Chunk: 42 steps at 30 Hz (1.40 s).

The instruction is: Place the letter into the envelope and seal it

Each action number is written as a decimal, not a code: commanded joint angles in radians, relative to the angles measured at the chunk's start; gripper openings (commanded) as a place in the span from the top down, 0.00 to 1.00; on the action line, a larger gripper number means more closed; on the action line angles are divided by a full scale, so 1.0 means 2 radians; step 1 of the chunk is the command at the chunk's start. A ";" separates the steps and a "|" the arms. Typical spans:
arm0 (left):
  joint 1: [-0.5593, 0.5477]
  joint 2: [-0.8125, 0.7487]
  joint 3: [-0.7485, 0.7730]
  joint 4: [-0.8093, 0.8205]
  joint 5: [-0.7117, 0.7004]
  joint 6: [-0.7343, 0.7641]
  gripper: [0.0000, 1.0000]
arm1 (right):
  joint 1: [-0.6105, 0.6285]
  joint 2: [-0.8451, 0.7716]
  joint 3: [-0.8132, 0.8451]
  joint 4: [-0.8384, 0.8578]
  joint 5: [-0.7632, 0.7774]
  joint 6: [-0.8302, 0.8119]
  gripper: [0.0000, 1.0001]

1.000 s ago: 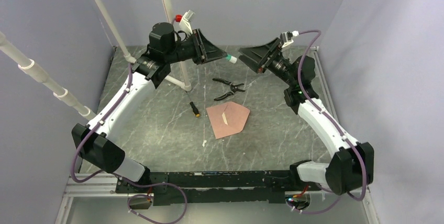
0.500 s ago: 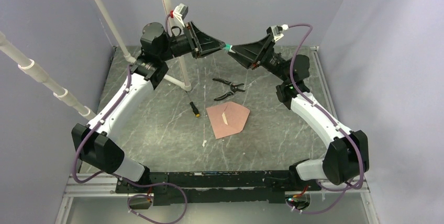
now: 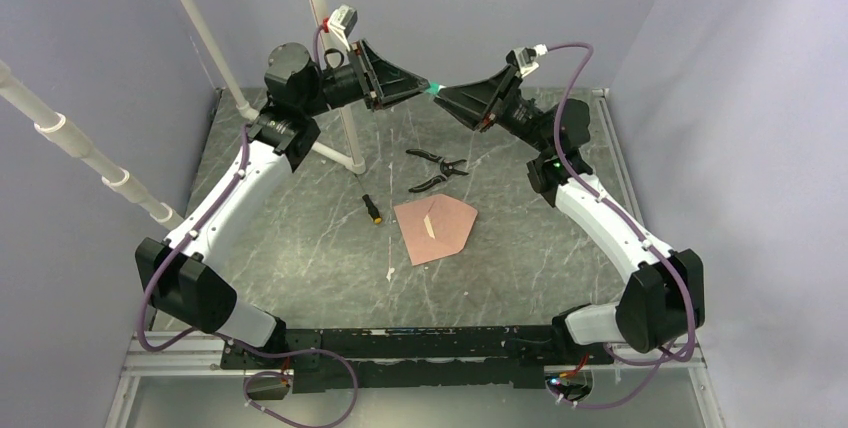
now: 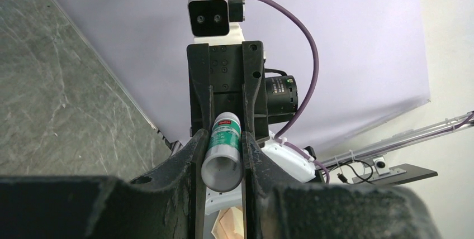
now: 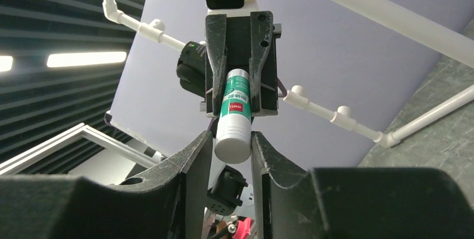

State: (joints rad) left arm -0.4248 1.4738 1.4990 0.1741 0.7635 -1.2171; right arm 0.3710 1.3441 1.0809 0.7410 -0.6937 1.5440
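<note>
high above the table (image 3: 300, 238), left tool (image 4: 222, 163) clamps the glue stick and right tool (image 5: 232, 145) is closing around its end.

Above the far edge of the table (image 3: 300, 238), about midway along it, the glue stick (image 5: 235, 110) lies between my left gripper (image 3: 421, 85) on its left and my right gripper (image 3: 446, 96) on its right, one end in each. Below it, the pliers (image 3: 437, 168) lie on the table's far half. Nearer me, about the centre, lies the envelope (image 3: 445, 233) with a thin strip (image 3: 429, 224) on it. Left of the envelope and apart from it lies a small cylinder (image 3: 372, 209), too small for me to name. A scrap (image 3: 390, 273) lies closer to the near edge. A pipe stand (image 3: 349, 143) stands toward the far left corner.
</note>
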 commanded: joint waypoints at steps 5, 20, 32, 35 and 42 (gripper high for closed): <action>0.003 -0.019 -0.005 -0.016 0.011 0.032 0.98 | -0.001 -0.012 0.024 -0.035 0.001 -0.031 0.53; 0.004 -0.020 -0.002 -0.035 0.004 0.053 0.98 | 0.000 -0.019 0.043 -0.091 0.004 -0.087 0.62; 0.032 -0.024 -0.026 -0.004 0.009 -0.008 0.97 | -0.022 -0.037 -0.009 0.041 -0.020 -0.084 1.00; 0.047 -0.032 -0.043 0.031 0.012 -0.045 0.98 | -0.046 -0.038 -0.029 0.122 -0.035 -0.057 1.00; 0.068 -0.051 -0.066 0.023 -0.012 -0.049 0.98 | -0.073 -0.057 -0.034 0.148 -0.062 -0.091 1.00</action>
State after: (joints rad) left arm -0.4068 1.4456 1.3792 0.1989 0.8322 -1.3010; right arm 0.3229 1.3258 0.9985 0.7898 -0.7994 1.3899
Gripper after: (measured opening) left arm 0.268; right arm 0.216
